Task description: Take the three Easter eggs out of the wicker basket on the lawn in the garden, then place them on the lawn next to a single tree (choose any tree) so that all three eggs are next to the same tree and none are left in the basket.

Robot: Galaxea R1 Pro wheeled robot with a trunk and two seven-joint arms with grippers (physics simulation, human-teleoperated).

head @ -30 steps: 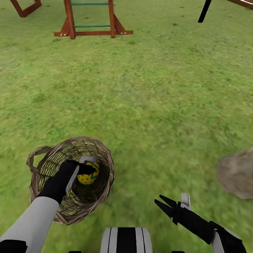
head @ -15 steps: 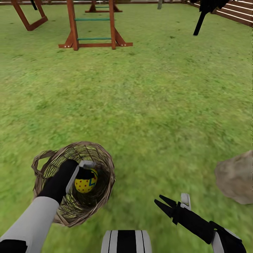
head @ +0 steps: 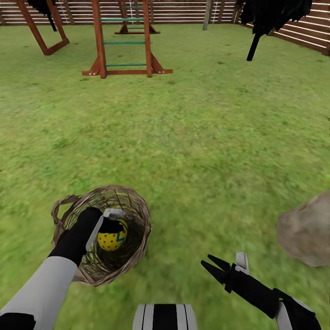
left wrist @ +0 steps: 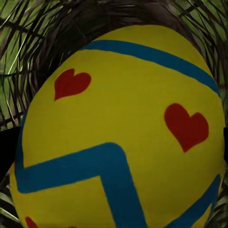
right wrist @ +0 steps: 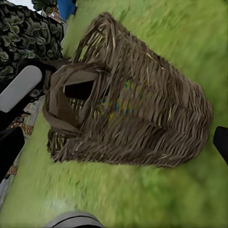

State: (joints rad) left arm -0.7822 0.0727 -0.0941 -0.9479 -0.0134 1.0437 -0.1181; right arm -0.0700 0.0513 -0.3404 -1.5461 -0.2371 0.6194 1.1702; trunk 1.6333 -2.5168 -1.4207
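The wicker basket [head: 137,215] stands on the lawn [head: 192,137] at the lower left of the head view. My left gripper [head: 111,225] reaches into it from above and is shut on a yellow Easter egg [head: 110,239] with red dots and a blue zigzag. Close up in the left wrist view, that egg [left wrist: 123,128] shows red hearts and blue bands, with wicker behind it. My right gripper [head: 210,266] hangs open low over the grass to the basket's right. The right wrist view looks at the basket's woven side [right wrist: 142,109], with colour glinting through the weave.
A tan boulder [head: 305,231] lies on the grass at the right edge. Far ahead stand a wooden playset ladder [head: 123,46], a thin dark-trunked tree [head: 254,43] and a slatted fence [head: 183,11]. Open grass stretches between.
The head camera has tilted up, bringing the fence and more of the playset into view. Both arms hold the same pose, the egg still in the left gripper.
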